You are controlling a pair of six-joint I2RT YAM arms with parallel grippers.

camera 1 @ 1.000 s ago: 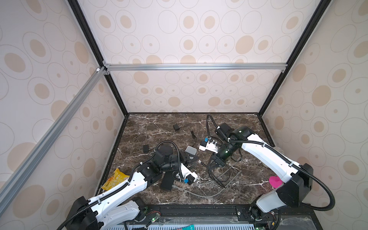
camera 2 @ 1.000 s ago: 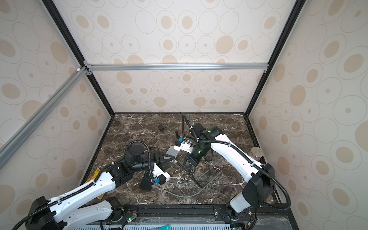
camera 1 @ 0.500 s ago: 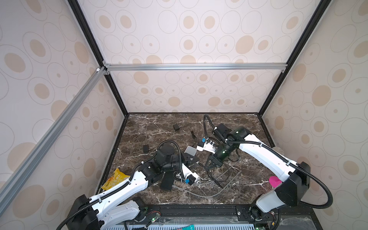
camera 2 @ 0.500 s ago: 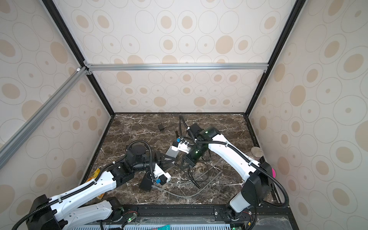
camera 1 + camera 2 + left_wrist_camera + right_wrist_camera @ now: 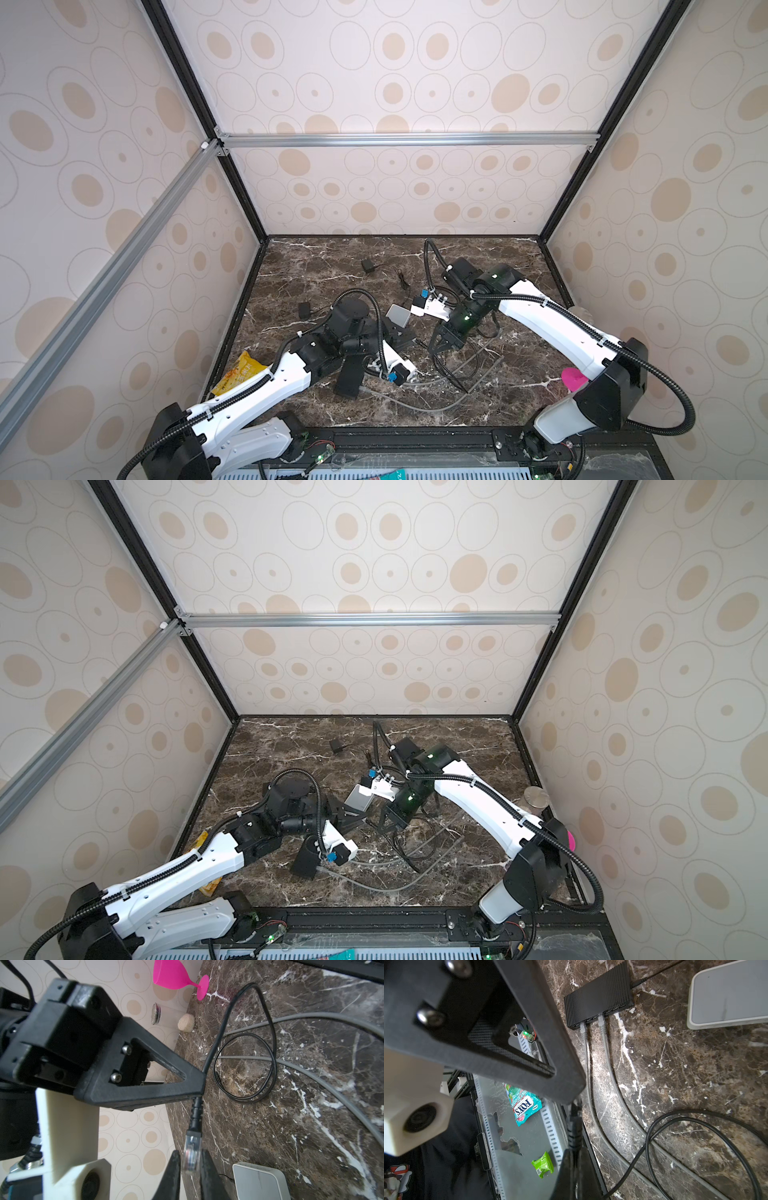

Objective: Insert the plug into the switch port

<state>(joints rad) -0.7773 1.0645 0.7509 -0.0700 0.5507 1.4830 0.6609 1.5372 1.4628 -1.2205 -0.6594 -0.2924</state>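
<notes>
well clear of table [image 5: 332, 266] edges, plug [image 5: 192, 1142] between left gripper [image 5: 190, 1154] fingers

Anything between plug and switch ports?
Nothing but cables visible. The plug sits between the left gripper's jaws, its black cable pinched by the right gripper; marble before the switch carries only loops of that black cable and two gray cables, plugged in beside free ports.

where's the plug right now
In the left wrist view the plug sits between the jaws of the left gripper, hanging from the black cable pinched by the right gripper, near the white box.
</notes>
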